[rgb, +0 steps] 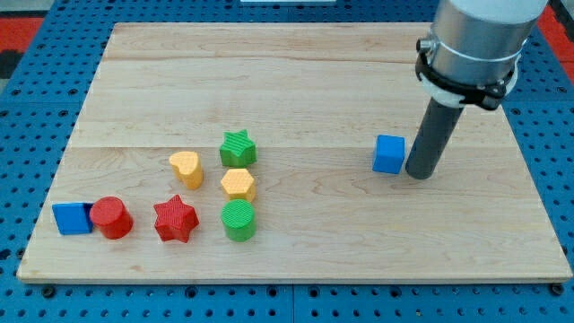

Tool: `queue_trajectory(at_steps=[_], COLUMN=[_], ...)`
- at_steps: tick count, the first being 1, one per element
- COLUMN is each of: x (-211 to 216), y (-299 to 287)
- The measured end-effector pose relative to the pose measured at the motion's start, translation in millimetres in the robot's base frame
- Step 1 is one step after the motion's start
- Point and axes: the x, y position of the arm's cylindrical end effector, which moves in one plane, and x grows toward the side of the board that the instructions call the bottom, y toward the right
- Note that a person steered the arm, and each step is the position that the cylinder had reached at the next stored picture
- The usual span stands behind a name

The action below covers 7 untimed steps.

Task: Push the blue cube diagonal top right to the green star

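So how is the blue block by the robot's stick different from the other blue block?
The blue cube sits alone toward the view's right, with my tip right beside it on the view's right. The other blue block lies at the board's bottom left, against the red cylinder, far from my tip. It also looks a bit wider. Both are blue and boxy.

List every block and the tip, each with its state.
blue cube: upright, just left of my tip
my tip: on the board
green star: flat
yellow heart: flat
yellow hexagon: flat
green cylinder: upright
red star: flat
red cylinder: upright
second blue block: beside red cylinder
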Motion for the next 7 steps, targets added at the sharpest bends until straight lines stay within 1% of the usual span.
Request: queue_trajectory(at_steps=[1,2,3,4,5,6,7], x=[-46.2,-81.5,-60.2,7.6,13.8,-55.5,-74.0], y=[-7.1,-9.7,35.1,39.4,-50.4,-80.5,-63.2])
